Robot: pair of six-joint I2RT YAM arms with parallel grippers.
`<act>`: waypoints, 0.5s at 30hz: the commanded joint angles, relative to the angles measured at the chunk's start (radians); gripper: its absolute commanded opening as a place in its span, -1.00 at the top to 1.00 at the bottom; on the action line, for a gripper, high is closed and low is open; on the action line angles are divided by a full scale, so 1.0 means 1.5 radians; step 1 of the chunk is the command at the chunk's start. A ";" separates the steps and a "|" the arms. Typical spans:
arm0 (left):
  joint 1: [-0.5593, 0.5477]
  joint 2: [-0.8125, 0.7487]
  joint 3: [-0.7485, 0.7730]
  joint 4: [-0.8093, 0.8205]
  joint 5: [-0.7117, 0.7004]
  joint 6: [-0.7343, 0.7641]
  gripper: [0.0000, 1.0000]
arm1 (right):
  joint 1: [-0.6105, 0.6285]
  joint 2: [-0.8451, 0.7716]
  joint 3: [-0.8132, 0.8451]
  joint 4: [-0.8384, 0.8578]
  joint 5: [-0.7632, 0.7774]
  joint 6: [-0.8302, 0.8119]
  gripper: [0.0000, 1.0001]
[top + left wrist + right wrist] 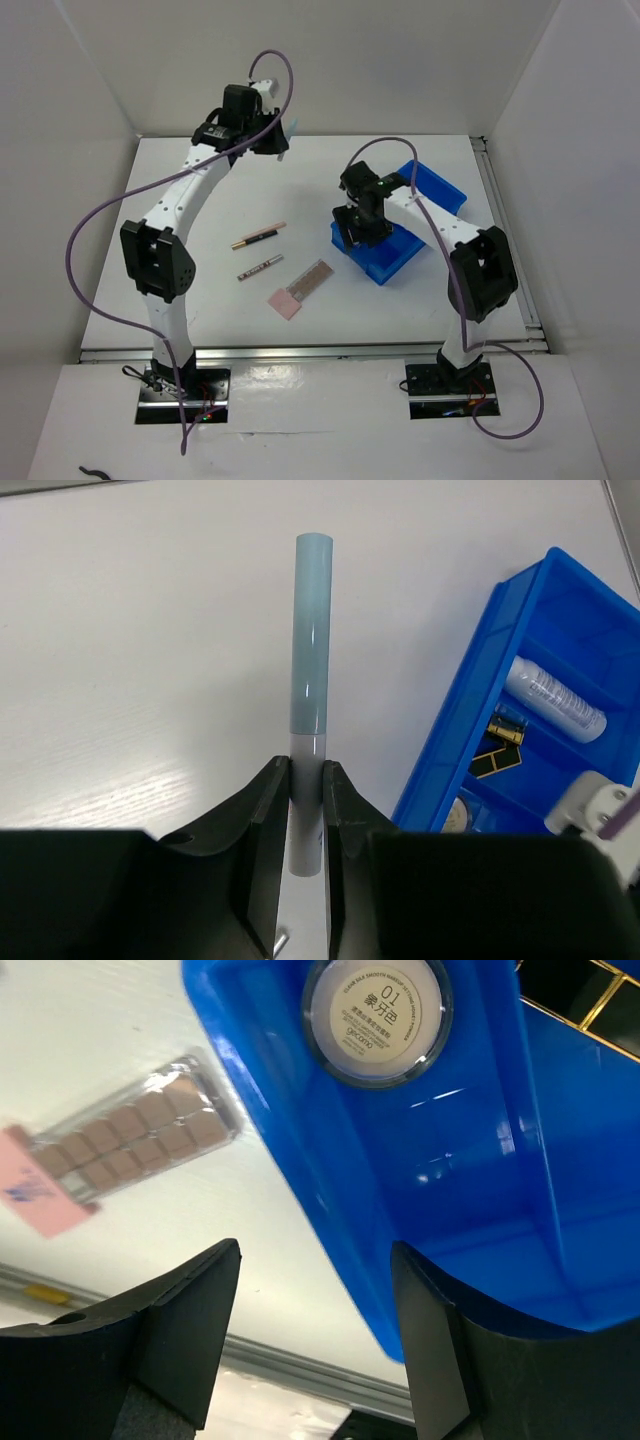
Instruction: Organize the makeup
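Observation:
My left gripper (306, 780) is shut on the lower end of a slim pale blue-grey tube (310, 650), held off the table at the back (293, 127). My right gripper (315, 1250) is open over the near-left corner of the blue tray (480, 1190), with the tray wall showing between its fingers. In the tray lie a round compact (375, 1010), a clear tube (553, 700) and black-gold lipsticks (497, 750). On the table lie three slim pencils (258, 235) (258, 267) and a flat pink palette (300, 288).
The blue tray (435, 185) stands right of centre, at an angle. White walls close the table in at the back and both sides. A metal rail (300, 1365) runs along the table's near edge.

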 commanded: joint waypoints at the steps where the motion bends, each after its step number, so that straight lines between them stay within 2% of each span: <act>1: 0.010 -0.042 -0.044 -0.028 0.016 -0.004 1.00 | 0.007 0.019 0.025 -0.022 0.059 -0.043 -0.39; 4: 0.024 -0.071 -0.065 -0.036 0.009 0.003 1.00 | 0.007 0.034 0.011 -0.022 0.056 -0.049 -0.39; 6: 0.031 -0.081 -0.071 -0.043 0.002 0.003 1.00 | 0.013 0.041 0.002 -0.016 0.043 -0.049 -0.27; 8: 0.046 -0.090 -0.071 -0.049 0.002 0.003 1.00 | 0.013 0.047 0.002 -0.008 0.030 -0.041 -0.09; 9: 0.046 -0.096 -0.071 -0.049 0.002 0.009 1.00 | 0.021 0.053 0.002 -0.002 0.030 -0.041 0.10; 12: 0.058 -0.103 -0.077 -0.055 0.009 0.009 1.00 | 0.028 0.063 0.022 -0.002 0.024 -0.027 0.42; 13: 0.058 -0.103 -0.077 -0.055 0.009 0.009 1.00 | 0.028 0.076 0.033 -0.002 0.024 -0.020 0.61; 15: 0.064 -0.109 -0.077 -0.055 0.009 0.009 1.00 | 0.028 0.104 0.073 -0.002 0.030 -0.020 0.66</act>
